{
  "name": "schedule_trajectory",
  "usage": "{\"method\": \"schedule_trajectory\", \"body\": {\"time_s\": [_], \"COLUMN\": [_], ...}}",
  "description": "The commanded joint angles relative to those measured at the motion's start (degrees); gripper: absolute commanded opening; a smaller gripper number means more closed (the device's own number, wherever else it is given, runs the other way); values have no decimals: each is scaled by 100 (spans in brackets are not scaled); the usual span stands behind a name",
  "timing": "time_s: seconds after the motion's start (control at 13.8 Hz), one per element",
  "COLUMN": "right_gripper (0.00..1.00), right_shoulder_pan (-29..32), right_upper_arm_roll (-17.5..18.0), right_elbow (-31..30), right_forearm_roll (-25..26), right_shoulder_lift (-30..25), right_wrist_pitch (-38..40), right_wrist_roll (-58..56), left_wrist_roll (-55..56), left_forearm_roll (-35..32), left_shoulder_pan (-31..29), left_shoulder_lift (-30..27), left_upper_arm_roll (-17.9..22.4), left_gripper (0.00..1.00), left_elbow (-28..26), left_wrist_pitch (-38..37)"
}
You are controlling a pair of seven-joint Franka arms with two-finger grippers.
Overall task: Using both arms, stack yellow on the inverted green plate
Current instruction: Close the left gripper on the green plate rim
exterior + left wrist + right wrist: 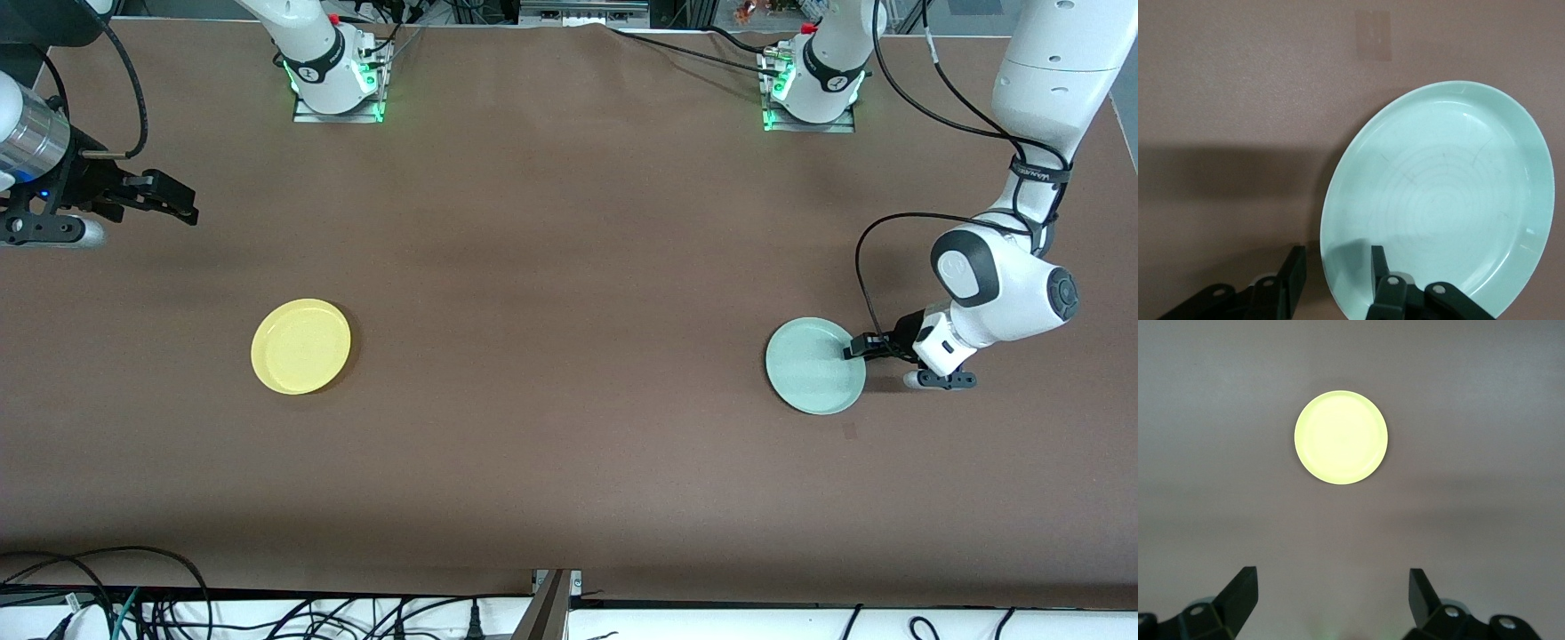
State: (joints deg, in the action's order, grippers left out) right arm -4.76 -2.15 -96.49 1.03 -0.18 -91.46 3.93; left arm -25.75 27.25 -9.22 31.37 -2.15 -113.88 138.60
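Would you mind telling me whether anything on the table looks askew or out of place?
Nothing stands out. The green plate and yellow plate both lie flat, rim up; the half-open left gripper straddles the green plate's rim.

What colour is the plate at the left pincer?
Pale mint green, with faint concentric rings inside; the left wrist view shows it best.

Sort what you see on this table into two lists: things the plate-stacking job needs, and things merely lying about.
Needed:
yellow plate, hollow side up
green plate, hollow side up
left gripper, half open, straddling the green plate's rim
right gripper, open, waiting above the table

Lying about:
loose cables along the table edge nearest the camera
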Motion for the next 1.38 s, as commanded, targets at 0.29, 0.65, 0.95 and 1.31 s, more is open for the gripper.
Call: {"method": "schedule_trajectory", "body": {"time_s": [0.29, 0.65, 0.95, 1.31], "right_gripper": [100, 100, 100, 100], "right_shoulder_pan": [-8, -16, -16, -16], "right_upper_arm_roll": [-23, -23, -23, -23], "right_elbow": [131, 131, 131, 131], "right_forearm_roll": [-50, -41, -33, -24], "right_shoulder_lift": [53, 53, 53, 53], "right_wrist_pitch": [76, 93, 85, 85], "right_wrist_roll": [20, 20, 20, 20], "left_wrist_roll": [-167, -158, -70, 806], "left_forearm_roll": [105, -158, -850, -3440], "left_shoulder_pan": [87, 148, 428, 1394], "left_shoulder_lift": [-26, -43, -402, -500], "left_upper_arm_roll": [39, 30, -22, -58], "left_gripper": [12, 0, 0, 0], "left_elbow": [-11, 41, 515, 1762], "left_wrist_pitch": [35, 53, -43, -176]}}
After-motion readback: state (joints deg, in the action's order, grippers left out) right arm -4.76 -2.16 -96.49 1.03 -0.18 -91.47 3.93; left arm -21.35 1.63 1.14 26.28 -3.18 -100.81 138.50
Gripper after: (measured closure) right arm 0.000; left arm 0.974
